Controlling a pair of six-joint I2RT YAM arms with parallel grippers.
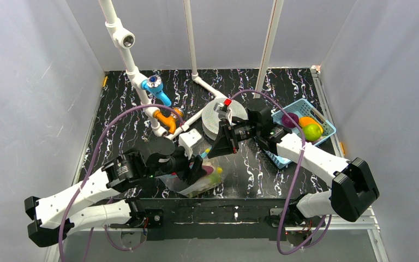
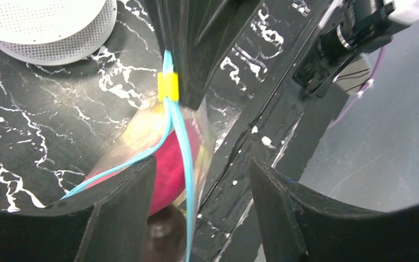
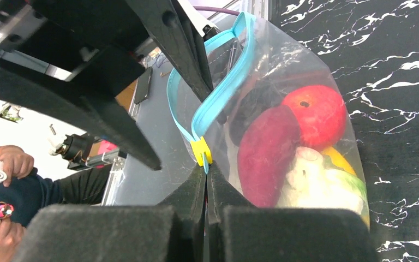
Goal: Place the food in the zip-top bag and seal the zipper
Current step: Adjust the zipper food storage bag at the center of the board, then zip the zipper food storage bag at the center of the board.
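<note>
The clear zip-top bag (image 1: 196,183) lies near the table's front edge, between both grippers. In the right wrist view the bag (image 3: 283,71) holds a red apple (image 3: 316,112), a dark red piece (image 3: 267,155), a white lumpy piece (image 3: 311,180), a yellow banana (image 3: 338,158) and something green. The teal zipper (image 3: 218,93) gapes above its yellow slider (image 3: 202,151). My right gripper (image 3: 206,185) is shut on the zipper just below the slider. My left gripper (image 2: 202,185) is open, its fingers either side of the zipper (image 2: 183,158).
A light-blue mesh basket (image 1: 327,128) at the right holds purple, orange and green fruits. A white perforated disc (image 1: 218,112) lies behind the bag. White pipes with blue (image 1: 155,87) and orange (image 1: 163,117) fittings stand at the back left. A small white block (image 1: 190,143) sits on my left gripper.
</note>
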